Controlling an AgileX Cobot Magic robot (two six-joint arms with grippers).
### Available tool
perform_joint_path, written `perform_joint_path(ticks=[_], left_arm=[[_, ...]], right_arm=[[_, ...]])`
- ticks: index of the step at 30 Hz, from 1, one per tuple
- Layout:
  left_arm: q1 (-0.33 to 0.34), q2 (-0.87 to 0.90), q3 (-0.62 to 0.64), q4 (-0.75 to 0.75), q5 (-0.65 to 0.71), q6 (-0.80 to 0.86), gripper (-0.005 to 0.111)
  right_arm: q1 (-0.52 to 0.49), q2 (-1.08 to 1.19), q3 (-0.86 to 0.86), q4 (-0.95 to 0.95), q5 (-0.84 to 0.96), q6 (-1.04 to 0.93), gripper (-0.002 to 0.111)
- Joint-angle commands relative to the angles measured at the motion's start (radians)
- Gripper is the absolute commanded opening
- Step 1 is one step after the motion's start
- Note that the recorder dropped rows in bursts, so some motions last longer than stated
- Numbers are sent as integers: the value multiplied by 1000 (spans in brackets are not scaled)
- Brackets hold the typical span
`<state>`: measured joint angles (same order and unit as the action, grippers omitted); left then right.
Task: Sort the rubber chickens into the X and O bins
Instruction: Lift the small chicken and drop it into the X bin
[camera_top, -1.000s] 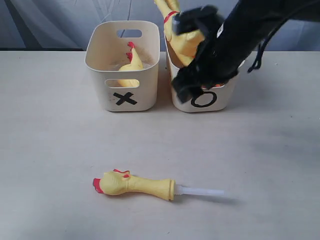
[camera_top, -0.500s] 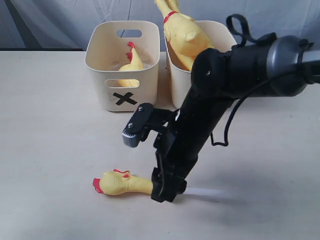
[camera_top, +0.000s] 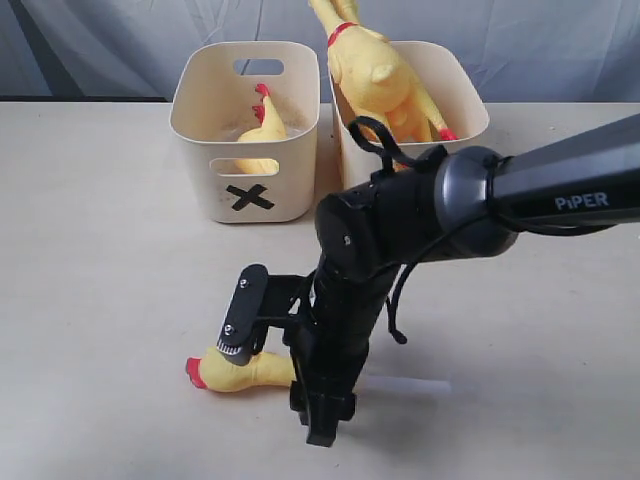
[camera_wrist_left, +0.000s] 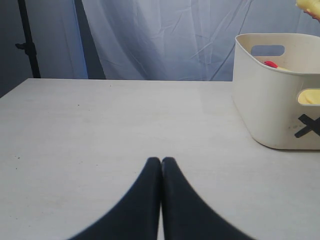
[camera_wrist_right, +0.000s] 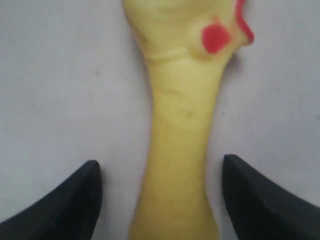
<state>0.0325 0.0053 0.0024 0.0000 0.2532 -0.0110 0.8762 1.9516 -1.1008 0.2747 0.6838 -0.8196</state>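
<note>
Straddling the small chicken (camera_top: 238, 370) lying on the bench (camera_top: 100, 300) at lower centre, the right end effector (camera_wrist_right: 160, 165) stands apart, apparently to clamp its neck; the left end effector (camera_wrist_left: 161, 165), pressed together, idles.

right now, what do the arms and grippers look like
The right arm is a dark grey tube lettered PiPER in white, with black joints and looping black cables. Both the left gripper and right gripper have smooth, black, tapered fingers.

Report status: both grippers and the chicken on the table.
Right gripper open, astride small chicken on table. Left gripper shut, empty. No obstruction seen.
</note>
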Motion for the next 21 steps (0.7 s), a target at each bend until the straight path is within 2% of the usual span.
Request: perform_joint_path(ticks=[1,3,4,6,7,9,12,16,18,21], left_arm=[[-4,-5,-2,0,-13,-4,0],[-4,-5,-2,0,-13,-4,0],[-4,-5,-2,0,-13,-4,0],[-4,-5,-2,0,-13,-4,0],[-4,-5,-2,0,-13,-4,0],[-4,-5,-2,0,-13,-4,0],[-4,-5,-2,0,-13,-4,0],[-4,-5,-2,0,-13,-4,0],[-4,-5,-2,0,-13,-4,0],[-4,-5,-2,0,-13,-4,0]], right_arm=[[1,7,-1,-152,-14,127,65],[1,8,-1,-208,-17,169,63],[1,8,-1,-223,-6,169,55],[4,8,-1,-262,28,169,23],[4,1,-3,-300,53,167,0],[4,-9,-20,-355,73,169,4],[4,-53,-80,-406,115,223,-1],[4,-141,-220,-403,97,248,-1],[4,-178,-296,-400,33,292,-1],[-3,-214,-359,-398,-199,366,-1]])
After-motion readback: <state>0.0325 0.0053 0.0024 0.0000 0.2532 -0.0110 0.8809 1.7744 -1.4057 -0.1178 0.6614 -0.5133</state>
